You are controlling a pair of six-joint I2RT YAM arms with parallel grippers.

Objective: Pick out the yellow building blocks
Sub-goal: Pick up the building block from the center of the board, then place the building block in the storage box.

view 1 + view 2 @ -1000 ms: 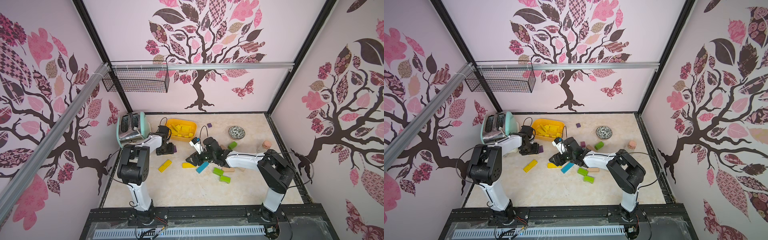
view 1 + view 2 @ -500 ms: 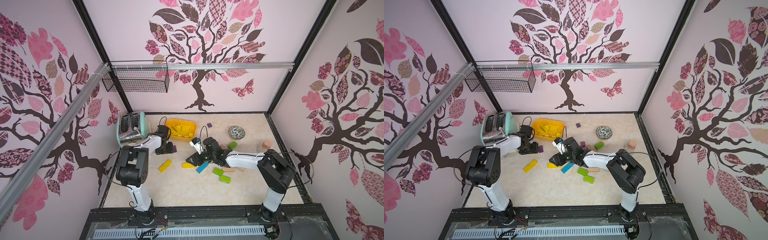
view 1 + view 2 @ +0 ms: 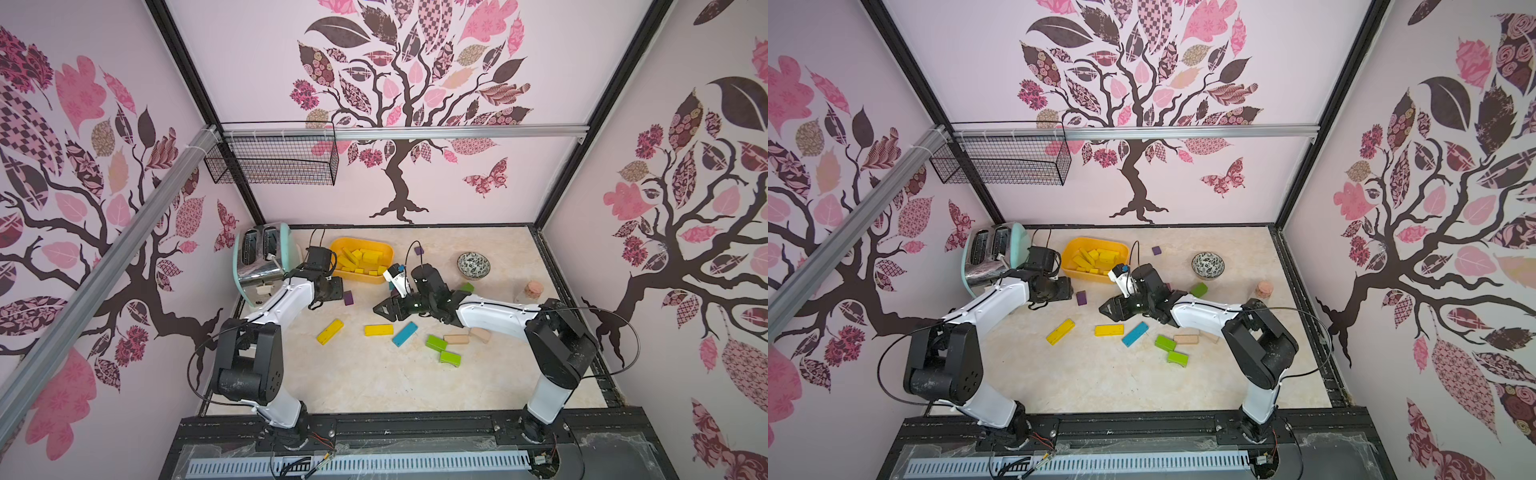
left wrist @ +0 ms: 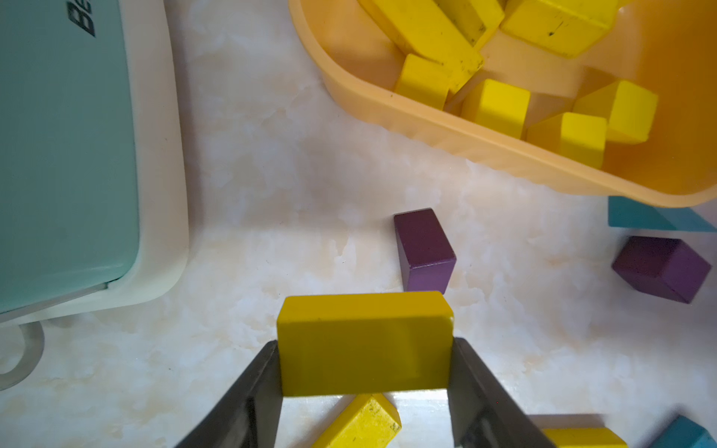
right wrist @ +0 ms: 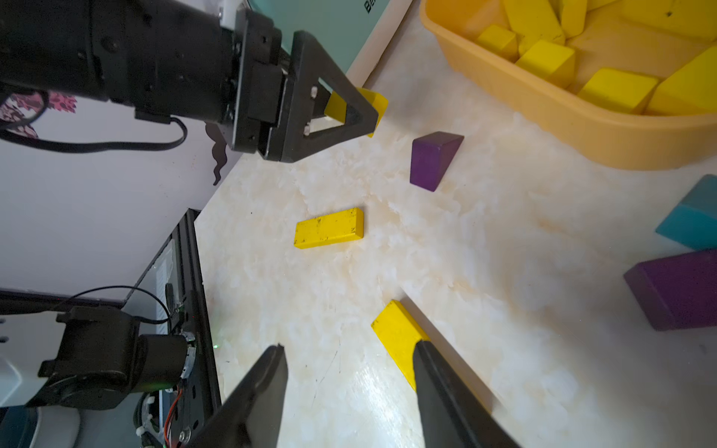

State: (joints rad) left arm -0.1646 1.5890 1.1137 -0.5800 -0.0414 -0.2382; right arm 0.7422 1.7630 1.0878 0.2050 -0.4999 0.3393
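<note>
The tub [image 4: 465,145] is being filled: 1 yellow block [image 4: 364,329] is being held by the left gripper [image 4: 364,343], 2 are lying out, right gripper [image 5: 349,347] open, empty.

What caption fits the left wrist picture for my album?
Left pincer grips a yellow block near the orange tub.

Yel. blocks [image 3: 365,255] mostly in tub [image 3: 388,250]

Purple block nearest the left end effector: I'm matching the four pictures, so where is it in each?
In a top view: purple block in front of the tub.
In a top view: likewise, purple block.
Left wrist: purple block between held yellow block and tub.
Right wrist: purple block beside left end effector, near tub.
Shared landmark: the tub.
</note>
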